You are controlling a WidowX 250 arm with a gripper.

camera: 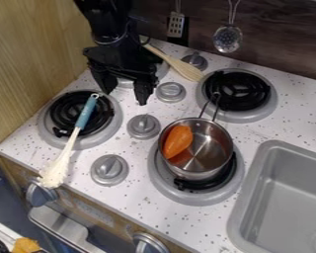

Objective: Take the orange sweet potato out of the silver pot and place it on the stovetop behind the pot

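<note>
The black gripper (126, 94) hangs over the back left of the stove, its two fingers spread wide apart with nothing between them. It is nearest to a stove knob (171, 92) on its right and the blue handle of a white-headed brush (86, 116) at its lower left. The brush lies across the front left burner (63, 113). A wooden spoon (180, 65) lies behind the gripper, partly hidden by the arm. A steel pot (212, 150) stands on the front right burner, with an orange carrot-like thing (178, 141) inside, at its left.
The back right burner (238, 91) is behind the pot. More knobs (143, 126) stand between the burners. A grey sink (254, 193) is at the lower right. A slotted spatula (177, 25) and a skimmer (227, 38) hang on the back wall; a wooden wall (32, 54) bounds the left.
</note>
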